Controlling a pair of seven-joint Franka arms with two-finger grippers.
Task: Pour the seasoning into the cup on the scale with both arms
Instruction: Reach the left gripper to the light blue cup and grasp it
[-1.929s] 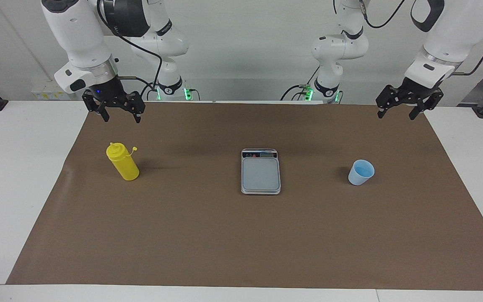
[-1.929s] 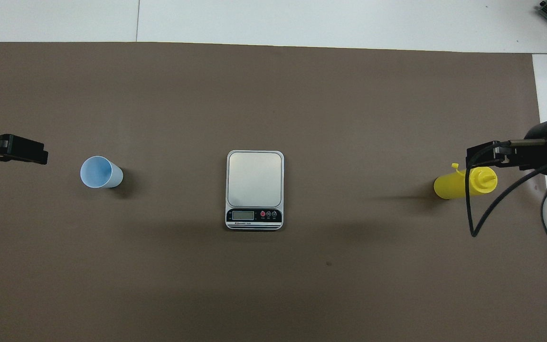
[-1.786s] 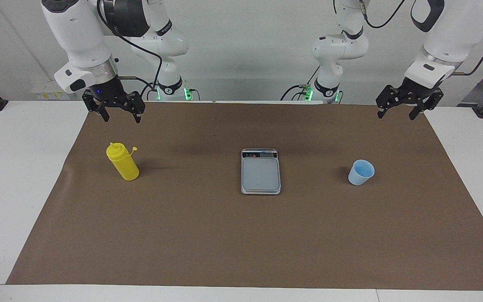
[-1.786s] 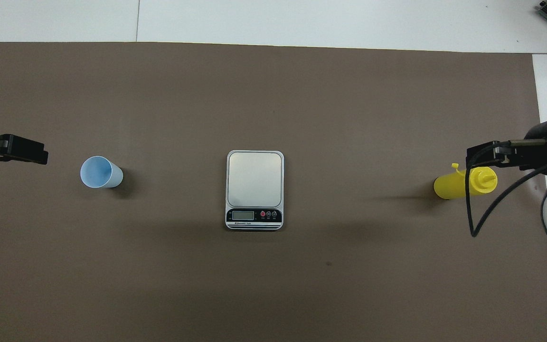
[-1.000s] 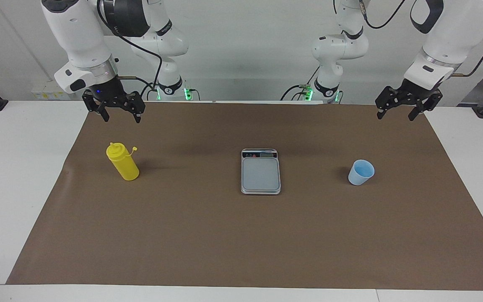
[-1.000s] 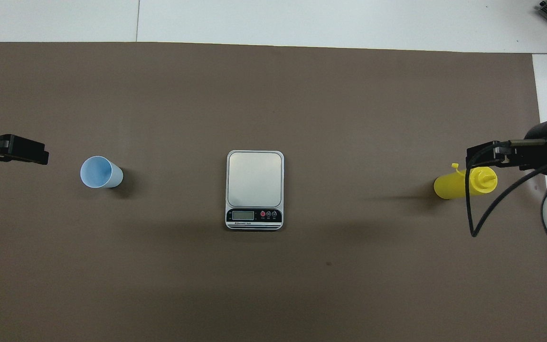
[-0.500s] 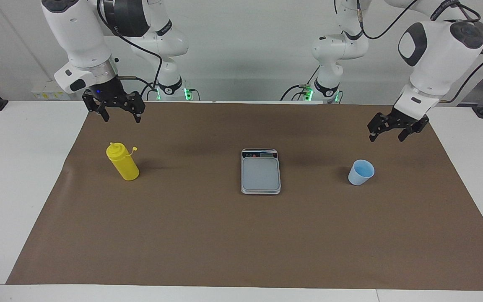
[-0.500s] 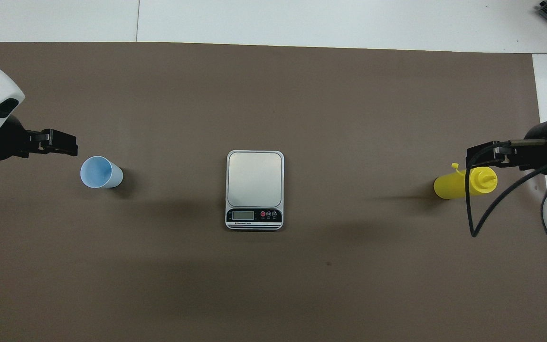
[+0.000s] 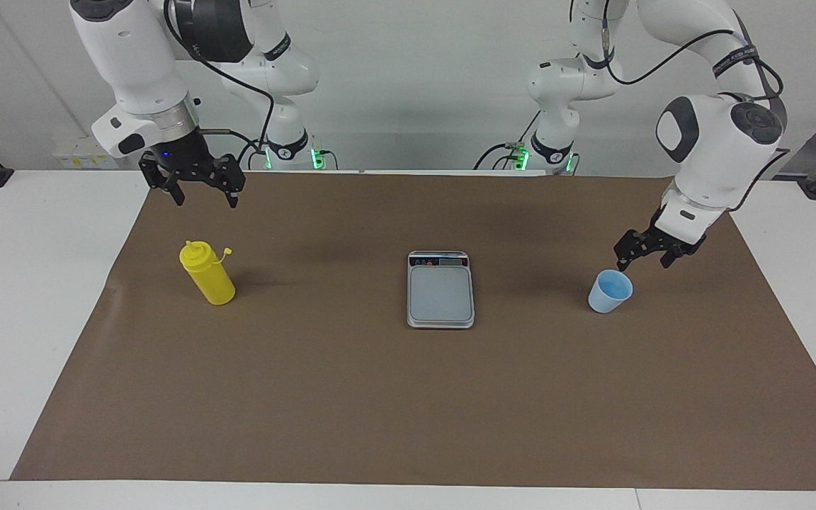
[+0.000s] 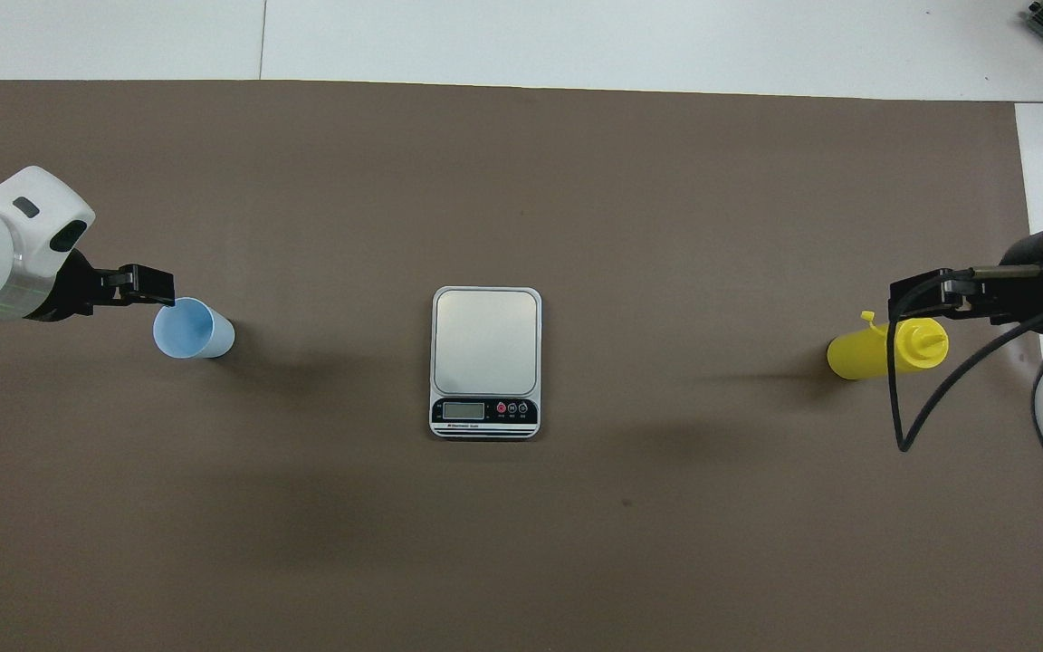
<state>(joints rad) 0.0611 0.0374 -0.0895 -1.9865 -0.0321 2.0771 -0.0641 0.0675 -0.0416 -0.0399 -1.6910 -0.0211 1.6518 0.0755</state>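
Note:
The light-blue cup (image 9: pixel 610 292) stands upright on the brown mat toward the left arm's end; it also shows in the overhead view (image 10: pixel 193 329). My left gripper (image 9: pixel 643 261) (image 10: pixel 152 290) is open and empty, well above the mat and higher than the cup's rim, on the side nearer the robots, apart from it. The yellow seasoning bottle (image 9: pixel 208 275) (image 10: pixel 879 353) stands upright toward the right arm's end. My right gripper (image 9: pixel 206 201) (image 10: pixel 918 294) is open and empty and hangs above it, waiting. The silver-grey scale (image 9: pixel 440 290) (image 10: pixel 485 349) lies mid-table with its plate bare.
A brown mat (image 9: pixel 380 411) covers most of the white table (image 9: pixel 18 297). The scale's display strip (image 10: pixel 483 410) faces the robots. A black cable (image 10: pixel 902 398) loops down from the right arm's wrist.
My left arm has swung down and toward the cup, from high over the mat's edge to a little way above the cup's rim. The right arm, bottle, cup and scale have not moved.

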